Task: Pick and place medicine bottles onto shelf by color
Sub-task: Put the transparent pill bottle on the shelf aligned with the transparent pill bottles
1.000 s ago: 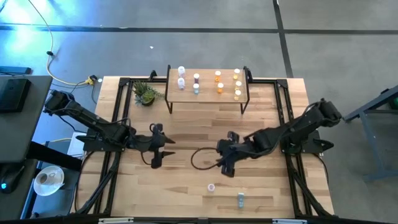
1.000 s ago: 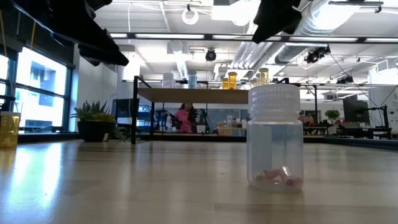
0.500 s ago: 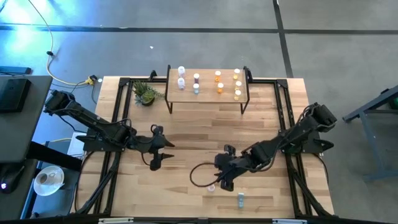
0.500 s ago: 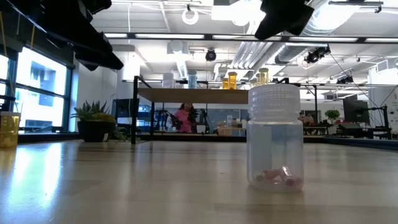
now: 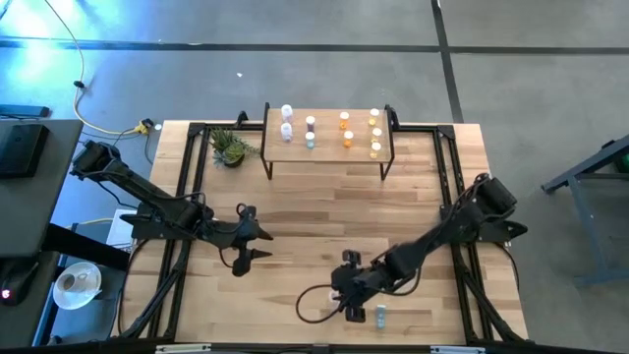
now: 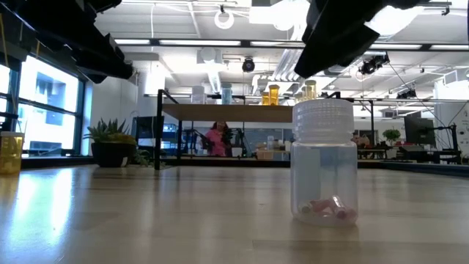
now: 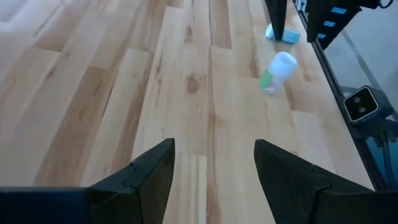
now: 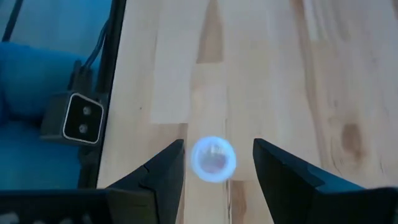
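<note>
**Spotter:** How far along are we?

**Me:** Most of it looks done. On the shelf (image 5: 329, 147) at the far side of the counter (image 5: 295, 211) I count about nine medicine bottles (image 5: 311, 131) standing in short rows: pale ones toward the plant (image 5: 231, 147), a pinkish and a teal one next, then orange, then yellow. That reads as sorted by color, though they are too small for me to swear to each tint.

**Spotter:** What is left?

**Me:** Three that I see, an amber one standing at the far left and two near the front edge. One clear bottle with pink pills (image 6: 324, 161) stands upright; my right wrist view looks down on its cap (image 8: 212, 159), between the fingers. A second bottle (image 5: 380, 315) lies on its side just beside it.

**Spotter:** Jaws?

**Me:** The right gripper (image 5: 351, 300) hangs over the standing bottle, jaws apart, not yet touching it. The left gripper (image 5: 246, 246) waits over bare counter toward the left, jaws apart and holding nothing
</note>
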`<state>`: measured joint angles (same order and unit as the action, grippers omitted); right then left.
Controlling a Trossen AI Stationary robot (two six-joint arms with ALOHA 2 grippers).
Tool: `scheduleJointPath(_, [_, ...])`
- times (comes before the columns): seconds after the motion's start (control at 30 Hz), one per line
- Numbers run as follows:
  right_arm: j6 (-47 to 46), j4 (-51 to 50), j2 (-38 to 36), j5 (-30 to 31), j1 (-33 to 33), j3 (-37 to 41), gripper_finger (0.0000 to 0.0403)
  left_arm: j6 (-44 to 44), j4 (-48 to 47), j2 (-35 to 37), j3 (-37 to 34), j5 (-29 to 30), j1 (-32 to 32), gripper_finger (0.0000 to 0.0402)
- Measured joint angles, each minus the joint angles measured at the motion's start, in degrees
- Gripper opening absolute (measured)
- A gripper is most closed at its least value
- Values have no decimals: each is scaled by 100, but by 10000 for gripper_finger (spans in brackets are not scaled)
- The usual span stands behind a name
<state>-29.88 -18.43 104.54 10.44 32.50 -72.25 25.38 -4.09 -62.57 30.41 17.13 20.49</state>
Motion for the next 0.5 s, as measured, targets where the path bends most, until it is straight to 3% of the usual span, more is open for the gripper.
scheduleJointPath(0.17, [443,233,175,56,130,0,182,15,8,0,0,19,4,211])
scheduleJointPath(0.5, [486,212,369,156,133,4,181,103,60,0,2,31,4,211])
